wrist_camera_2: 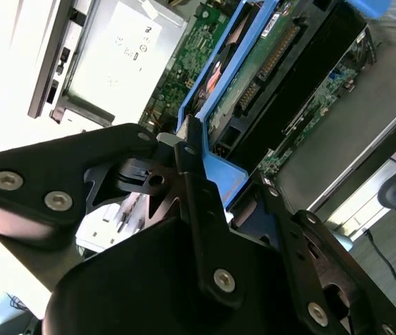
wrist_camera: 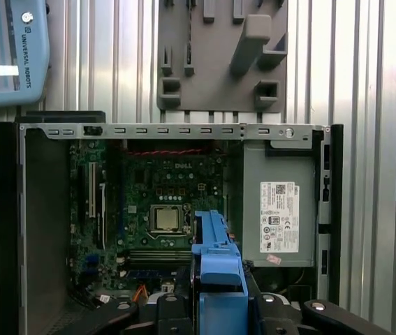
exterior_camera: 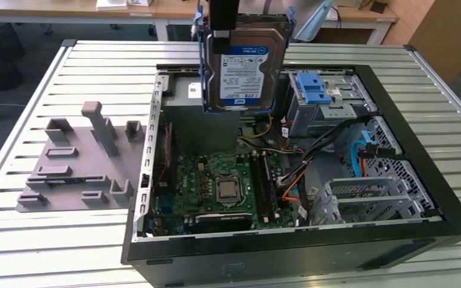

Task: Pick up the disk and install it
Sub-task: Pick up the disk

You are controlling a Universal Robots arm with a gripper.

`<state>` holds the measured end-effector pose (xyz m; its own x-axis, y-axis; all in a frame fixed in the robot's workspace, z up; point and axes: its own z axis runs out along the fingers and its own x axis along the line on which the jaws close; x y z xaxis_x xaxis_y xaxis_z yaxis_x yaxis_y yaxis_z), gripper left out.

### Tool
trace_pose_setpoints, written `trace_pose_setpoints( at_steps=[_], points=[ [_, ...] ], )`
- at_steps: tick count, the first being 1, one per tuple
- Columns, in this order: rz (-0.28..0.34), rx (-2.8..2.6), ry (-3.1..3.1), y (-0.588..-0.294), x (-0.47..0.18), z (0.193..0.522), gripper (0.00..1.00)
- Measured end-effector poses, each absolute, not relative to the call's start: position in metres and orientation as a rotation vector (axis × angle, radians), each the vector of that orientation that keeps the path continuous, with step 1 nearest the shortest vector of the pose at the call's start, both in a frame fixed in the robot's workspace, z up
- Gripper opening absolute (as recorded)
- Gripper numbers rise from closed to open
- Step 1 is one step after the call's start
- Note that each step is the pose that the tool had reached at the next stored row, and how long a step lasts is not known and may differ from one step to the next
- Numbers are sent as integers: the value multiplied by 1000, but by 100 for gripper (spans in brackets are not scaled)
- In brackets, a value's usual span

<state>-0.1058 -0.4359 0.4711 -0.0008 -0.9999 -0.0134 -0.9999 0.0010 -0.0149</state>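
Disk (exterior_camera: 245, 66) hangs upright over the open computer case (exterior_camera: 295, 251), gripper (wrist_camera_2: 184, 150) apparently clenched on its blue rail.

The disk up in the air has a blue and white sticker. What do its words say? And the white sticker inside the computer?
Label on the disk: "WD Blue" in large print, the fine print too small to read.
White sticker on the grey metal box: print and symbols, too small to read.
Only the disk's large print can be quoted.

On the slatted table (exterior_camera: 30, 243) an open computer case (exterior_camera: 295, 253) lies beneath the gripper (exterior_camera: 223, 29), with a grey fixture plate (exterior_camera: 64, 180) to the exterior view's left.
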Motion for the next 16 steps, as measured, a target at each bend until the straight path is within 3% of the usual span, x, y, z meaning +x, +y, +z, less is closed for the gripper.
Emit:
trace_pose_setpoints(
  at_steps=[16],
  points=[
    [-4,-2205,2208,-444,-85,468,36]
  ],
)
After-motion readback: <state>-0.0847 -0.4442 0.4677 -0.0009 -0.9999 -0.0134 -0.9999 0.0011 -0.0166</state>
